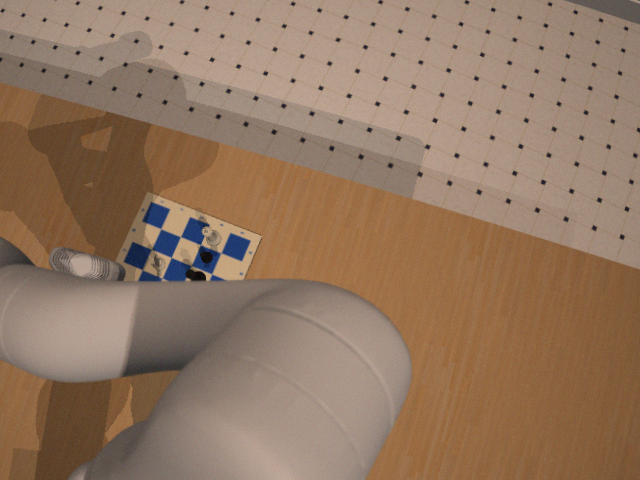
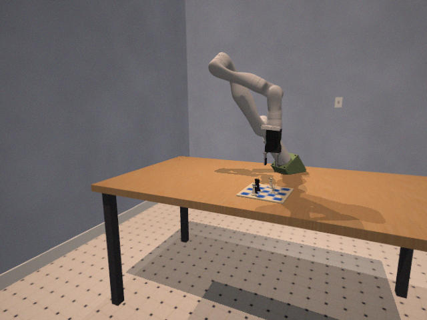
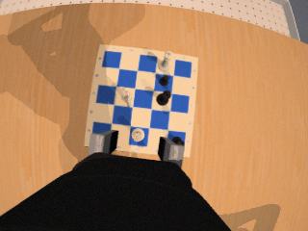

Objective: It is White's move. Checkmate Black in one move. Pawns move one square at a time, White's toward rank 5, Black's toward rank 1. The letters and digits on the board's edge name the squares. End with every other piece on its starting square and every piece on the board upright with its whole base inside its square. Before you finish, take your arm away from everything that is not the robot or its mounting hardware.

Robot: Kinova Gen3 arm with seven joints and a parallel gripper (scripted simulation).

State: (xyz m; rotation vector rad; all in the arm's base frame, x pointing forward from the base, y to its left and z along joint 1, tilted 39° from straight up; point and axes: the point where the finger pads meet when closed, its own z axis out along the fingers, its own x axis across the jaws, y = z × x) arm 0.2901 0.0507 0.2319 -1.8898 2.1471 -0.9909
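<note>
A small blue-and-cream chessboard (image 3: 142, 99) lies on the wooden table; it also shows in the top view (image 1: 188, 242) and the exterior view (image 2: 265, 193). In the wrist view a white piece (image 3: 167, 60) stands at the far edge. Two black pieces (image 3: 164, 80) (image 3: 164, 96) stand in front of it, and another white piece (image 3: 126, 96) stands mid-board. A third white piece (image 3: 138, 134) stands on the near row. A black piece (image 3: 176, 141) shows at the near right corner. My gripper (image 3: 138, 141) (image 2: 270, 160) is open and empty, high above the board's near edge.
The arm's green base (image 2: 289, 164) stands on the table behind the board. In the top view the arm's links (image 1: 206, 361) hide the near part of the board. The table edge lies beyond the board's far side.
</note>
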